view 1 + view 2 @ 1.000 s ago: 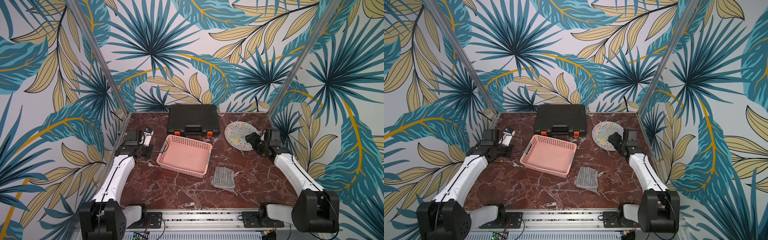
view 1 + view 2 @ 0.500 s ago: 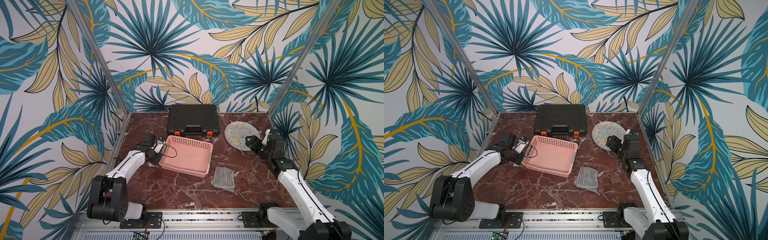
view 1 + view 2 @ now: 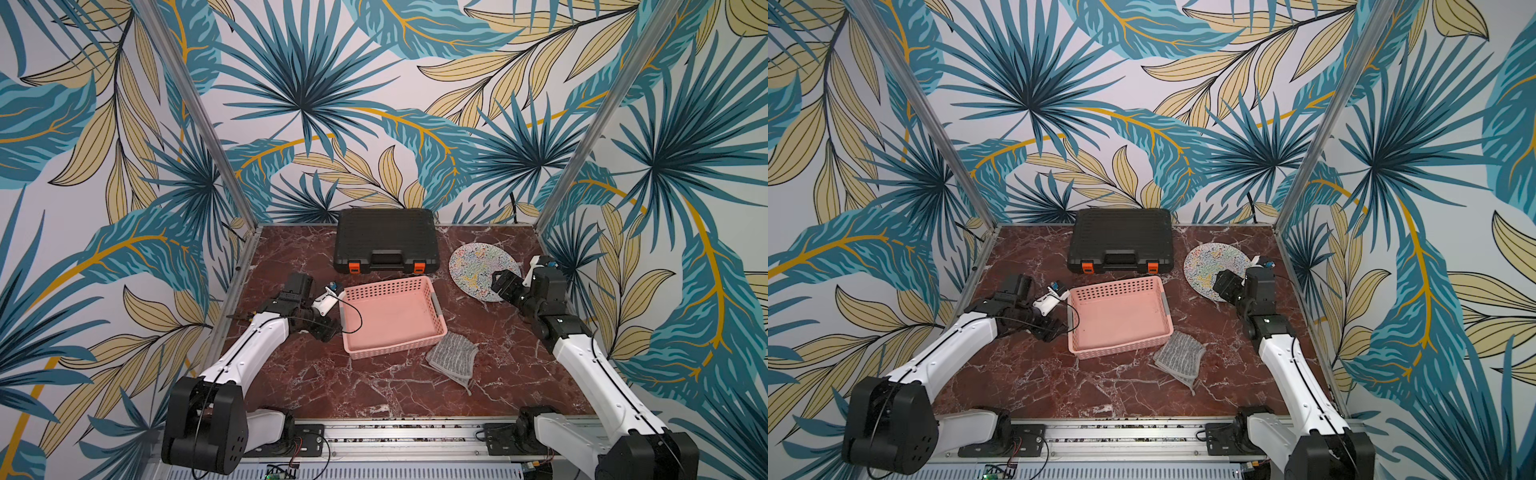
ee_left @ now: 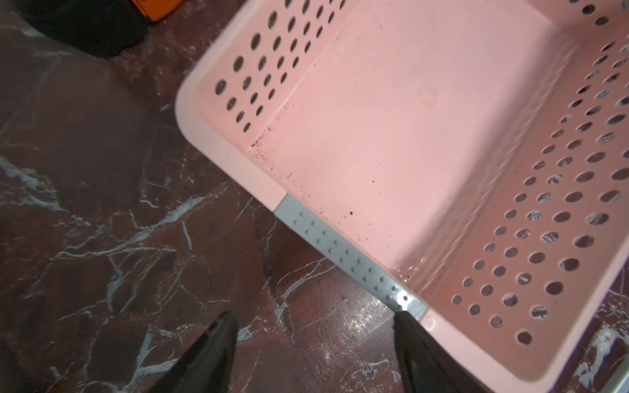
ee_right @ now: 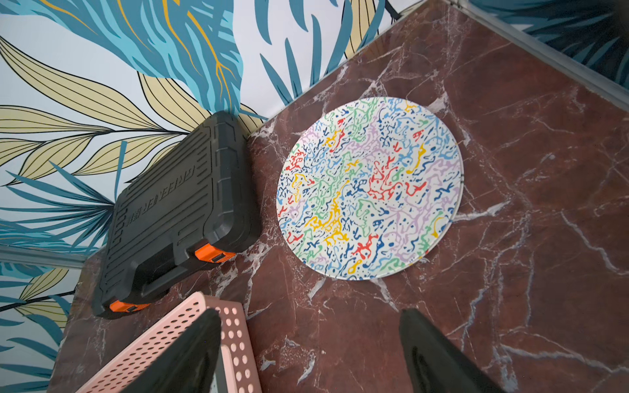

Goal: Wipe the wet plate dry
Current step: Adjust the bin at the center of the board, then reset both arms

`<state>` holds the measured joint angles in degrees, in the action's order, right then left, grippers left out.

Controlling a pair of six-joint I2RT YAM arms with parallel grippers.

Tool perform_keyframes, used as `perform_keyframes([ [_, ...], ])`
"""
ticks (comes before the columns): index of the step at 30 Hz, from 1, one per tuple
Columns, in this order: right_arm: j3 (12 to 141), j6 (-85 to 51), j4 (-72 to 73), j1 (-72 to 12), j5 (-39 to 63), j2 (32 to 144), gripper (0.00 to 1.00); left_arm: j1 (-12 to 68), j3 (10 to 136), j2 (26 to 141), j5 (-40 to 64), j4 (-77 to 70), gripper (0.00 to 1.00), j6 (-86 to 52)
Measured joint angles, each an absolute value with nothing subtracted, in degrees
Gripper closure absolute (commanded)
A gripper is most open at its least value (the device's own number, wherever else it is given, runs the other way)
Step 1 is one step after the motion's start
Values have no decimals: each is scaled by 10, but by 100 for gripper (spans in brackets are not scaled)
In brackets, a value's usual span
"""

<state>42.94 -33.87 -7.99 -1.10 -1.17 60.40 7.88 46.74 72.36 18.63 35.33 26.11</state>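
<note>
Reading a top view as a dial, the plate point(image 3: 482, 269) lies flat on the desk point(image 3: 374, 386) at about 2 o'clock, its speckled face up, just beside the case point(image 3: 384, 237), which sits shut at 12 o'clock against the back wall. The basket point(image 3: 388, 283) holds the middle of the desk. The cloth point(image 3: 453, 357) lies crumpled on the desk at 5 o'clock from the basket, its edge at the basket's near corner. Nothing grips the cloth, and it is well apart from the plate. The right claw point(image 3: 505, 286) hangs at the plate's 4 o'clock edge. In the right wrist view the right claw point(image 5: 309, 313) has its fingers spread wide and gripping nothing, with bare desk between them and the plate point(image 5: 369, 187). The left claw point(image 3: 328, 332) sits low at 9 o'clock from the basket. In the left wrist view the left claw point(image 4: 315, 314) is also spread and grips nothing. One fingertip stands at the grey grip strip on the basket point(image 4: 231, 149) rim, the other over bare desk. Whether that fingertip touches the strip cannot be told. Both top views show the same layout: plate point(image 3: 1212, 266), cloth point(image 3: 1179, 353), basket point(image 3: 1115, 286).
</note>
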Motion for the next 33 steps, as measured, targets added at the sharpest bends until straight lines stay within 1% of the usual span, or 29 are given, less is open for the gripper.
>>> perform_keyframes([
  [3,413,-313,-49,-30,-40,606,11,79,467,716,157,301,0,237],
  [8,391,-265,-4,-50,-100,609,1,78,440,716,115,157,0,191],
  [14,355,-204,46,-53,-149,603,1,75,347,732,88,-54,0,159],
  [19,273,-156,142,-55,-152,574,1,64,263,765,84,-245,0,134],
  [23,255,-121,197,-56,-155,600,1,41,227,811,88,-378,0,112],
  [27,250,-91,269,-57,-163,665,0,20,219,870,78,-448,0,86],
  [33,246,-39,331,-52,-185,726,1,18,219,873,67,-466,0,69],
])
